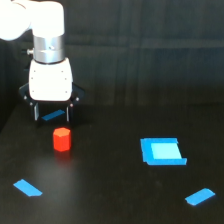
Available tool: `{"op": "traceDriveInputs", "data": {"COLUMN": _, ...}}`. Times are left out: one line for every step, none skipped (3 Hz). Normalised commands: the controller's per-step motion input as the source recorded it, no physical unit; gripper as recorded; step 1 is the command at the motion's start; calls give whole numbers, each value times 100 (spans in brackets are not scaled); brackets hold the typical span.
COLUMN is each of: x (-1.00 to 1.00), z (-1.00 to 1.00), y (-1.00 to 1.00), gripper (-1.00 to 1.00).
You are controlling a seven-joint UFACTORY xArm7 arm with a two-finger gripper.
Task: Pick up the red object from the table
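Stubby orange-red faceted red object (62, 139), upright on dark table (115, 195)

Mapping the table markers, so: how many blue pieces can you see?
4: a strip at the exterior view's lower left, a strip at lower right, a square patch right of centre, one strip between the gripper's fingers. Others may be hidden.

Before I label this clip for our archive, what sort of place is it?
Probably a robot test bench: a wide dark matte table marked with blue tape strips, a white robot arm, and one small orange-red faceted cylinder.
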Motion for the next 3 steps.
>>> {"op": "traceDriveInputs", "data": {"x": 23, "z": 19, "y": -94, "gripper": 100}}
{"op": "traceDriveInputs", "data": {"x": 45, "z": -5, "y": -97, "gripper": 100}}
{"op": "traceDriveInputs", "data": {"x": 12, "z": -14, "y": -89, "gripper": 96}}
